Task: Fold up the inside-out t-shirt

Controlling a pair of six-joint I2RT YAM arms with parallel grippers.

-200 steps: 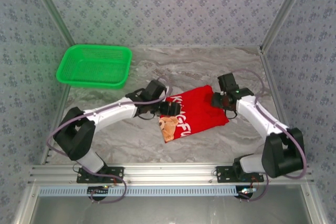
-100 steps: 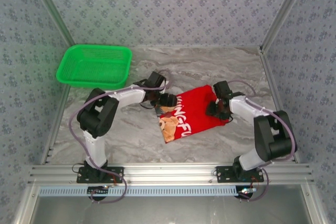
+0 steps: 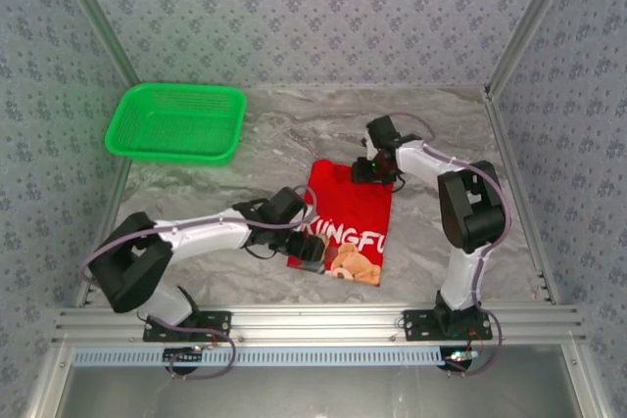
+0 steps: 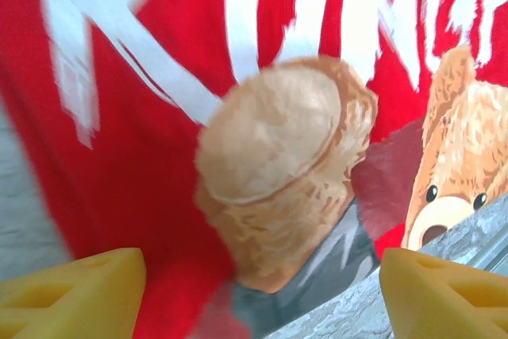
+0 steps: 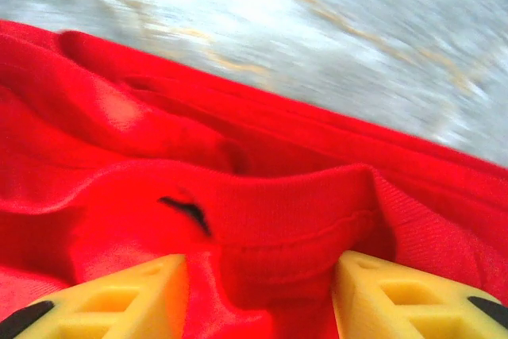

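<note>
While the left gripper (image 4: 262, 275) hovers low over the printed face, its yellow fingers (image 4: 75, 287) stand wide apart with nothing between them. It sits at the near-left corner of the inside-out t-shirt (image 3: 348, 212). The right gripper (image 5: 258, 291) is partly open over a bunched ridge of plain red cloth at the far-right corner.

The shirt lies mid-table as a narrow, roughly rectangular panel, with the lettering and bear print facing up and no sleeves sticking out. It rests on the marble table (image 3: 441, 124), well apart from the green basket (image 3: 174, 154).

Assessment: the sides appear tucked in, so folding is partly complete. Remaining work is probably a final end-to-end fold and smoothing the puckered far edge.
</note>
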